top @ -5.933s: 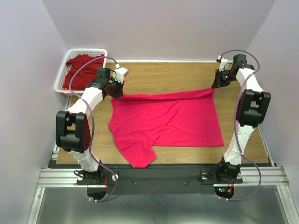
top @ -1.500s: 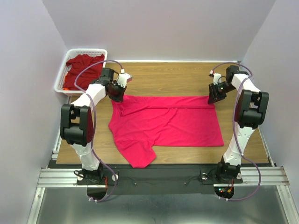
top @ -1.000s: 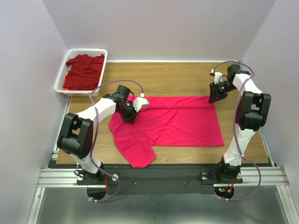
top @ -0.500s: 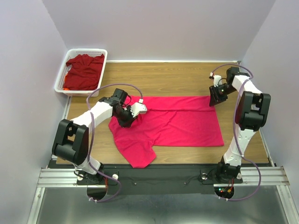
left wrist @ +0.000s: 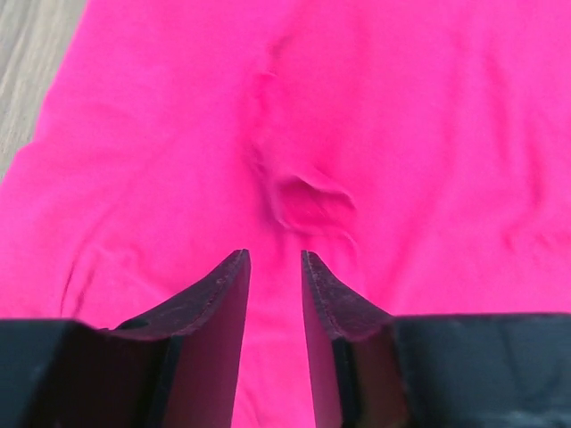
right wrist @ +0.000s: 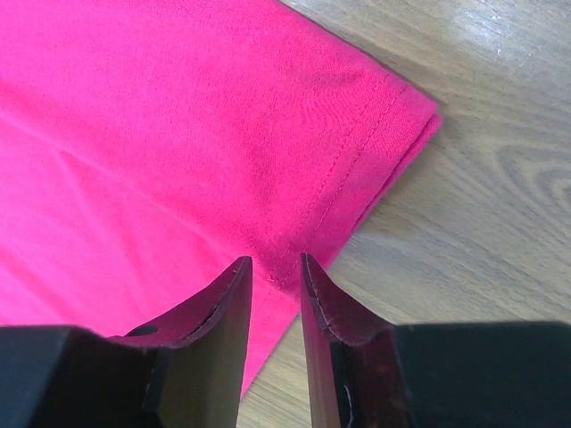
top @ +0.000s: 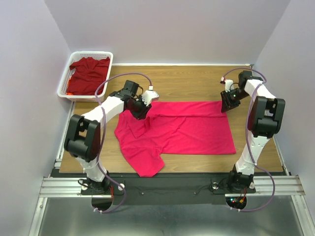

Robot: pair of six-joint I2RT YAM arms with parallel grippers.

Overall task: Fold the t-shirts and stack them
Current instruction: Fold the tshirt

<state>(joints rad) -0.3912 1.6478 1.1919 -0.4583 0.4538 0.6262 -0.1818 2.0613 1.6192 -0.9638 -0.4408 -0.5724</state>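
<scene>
on the table [top: 187, 81] the pink t-shirt [top: 187, 128] lies spread; my left gripper [left wrist: 275, 259] hovers released over a small wrinkle [left wrist: 308, 201], my right gripper [right wrist: 275, 260] released above its far right corner.

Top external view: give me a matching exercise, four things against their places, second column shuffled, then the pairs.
1. bright pinkish-red cloth t-shirt
2. dark maroon cloth t-shirt
3. left gripper
4. right gripper

A. in the white plastic mesh basket
B. above the pinkish-red shirt's far right corner
C. spread on the wooden table
D. above the pinkish-red shirt's left part

Pairs: 1-C, 2-A, 3-D, 4-B.
</scene>
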